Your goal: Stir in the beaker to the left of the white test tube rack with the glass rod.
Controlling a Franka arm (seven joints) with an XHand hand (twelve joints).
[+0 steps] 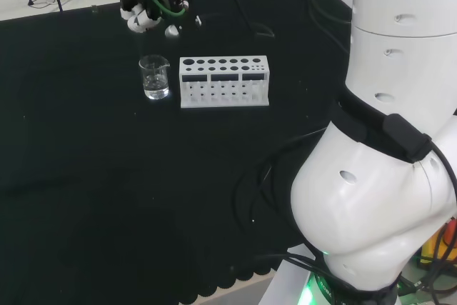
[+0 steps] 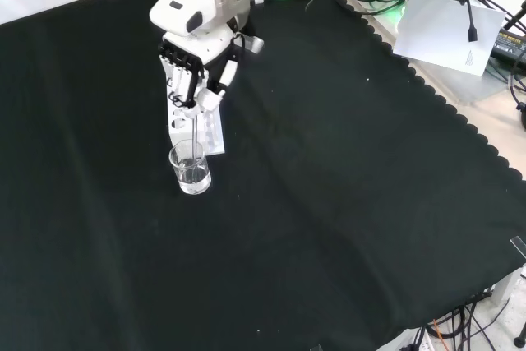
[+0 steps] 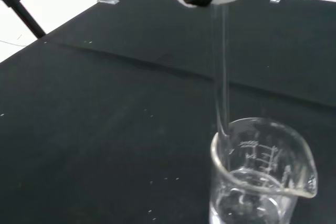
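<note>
Standing just left of the white test tube rack (image 1: 224, 81) in the head view, the beaker (image 1: 155, 77) sits on the desk (image 1: 86, 176), the hand (image 1: 143, 13) above it. In the front view, the fingers (image 2: 182, 80) are curled round the glass rod (image 2: 194, 133), whose tip dips into the beaker. The wrist view shows the rod entering at the rim.

A small clear glass beaker (image 1: 155, 77) with printed graduations and a pouring lip stands upright on the black cloth just left of the white test tube rack in the head view, while a thin clear glass rod (image 3: 222, 85) hangs near-vertical, its lower end dipping inside the beaker's rim.
</note>
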